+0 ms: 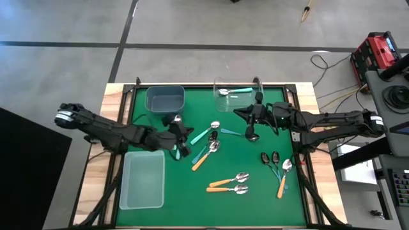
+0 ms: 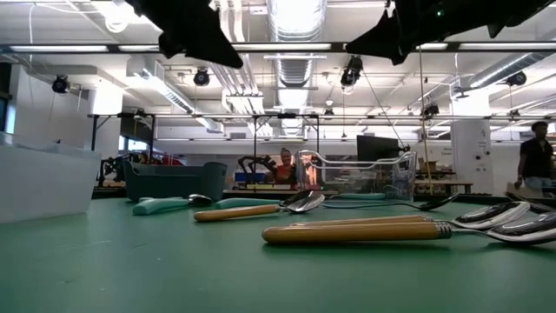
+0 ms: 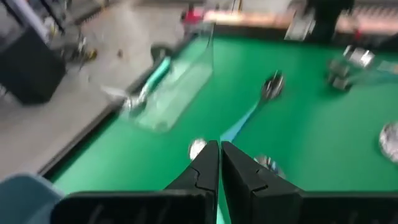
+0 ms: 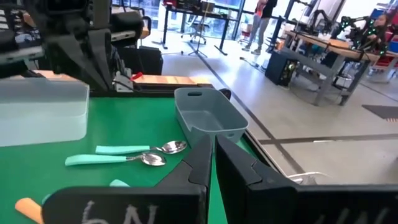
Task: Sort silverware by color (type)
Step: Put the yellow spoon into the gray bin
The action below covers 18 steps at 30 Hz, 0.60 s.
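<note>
Silverware lies scattered on the green mat (image 1: 192,198). Teal-handled spoons (image 1: 204,134) (image 4: 118,159) lie near the middle. Orange-handled spoons (image 1: 227,186) (image 2: 356,231) sit toward the near edge. Dark spoons with thin blue handles (image 1: 270,158) (image 3: 271,84) are at centre and right. One more teal spoon (image 1: 234,91) lies inside the clear container (image 1: 220,86). My left gripper (image 1: 185,137) (image 3: 219,144) hovers shut above the teal spoons, with nothing seen between its fingers. My right gripper (image 1: 238,114) (image 4: 211,138) hangs shut and bare above the mat in front of the clear container.
A grey bin (image 1: 165,99) stands at the far left of the mat. A translucent white bin (image 1: 142,179) stands at the near left. People show in the room beyond the table (image 2: 534,161). Bare mat lies between the white bin and the orange spoons.
</note>
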Each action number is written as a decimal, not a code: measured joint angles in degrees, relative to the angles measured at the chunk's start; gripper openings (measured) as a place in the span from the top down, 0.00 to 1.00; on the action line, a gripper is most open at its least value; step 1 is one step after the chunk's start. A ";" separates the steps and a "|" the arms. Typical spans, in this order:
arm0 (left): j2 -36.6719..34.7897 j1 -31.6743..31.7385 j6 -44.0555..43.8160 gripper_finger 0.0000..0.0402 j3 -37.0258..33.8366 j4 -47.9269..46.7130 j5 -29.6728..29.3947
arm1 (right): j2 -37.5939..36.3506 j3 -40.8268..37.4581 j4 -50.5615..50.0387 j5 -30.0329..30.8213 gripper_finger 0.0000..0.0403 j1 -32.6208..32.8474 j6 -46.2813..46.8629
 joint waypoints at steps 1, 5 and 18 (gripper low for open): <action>1.35 0.02 -1.41 1.00 1.58 -3.01 0.65 | 0.00 0.00 -0.04 0.00 0.97 0.00 0.00; 7.49 0.00 -6.24 1.00 6.55 -9.81 4.37 | 0.00 0.00 -0.04 0.02 0.97 0.00 0.00; 23.61 -2.54 -13.07 0.96 14.08 -12.67 22.28 | 0.09 0.00 -0.87 0.08 0.97 0.00 0.03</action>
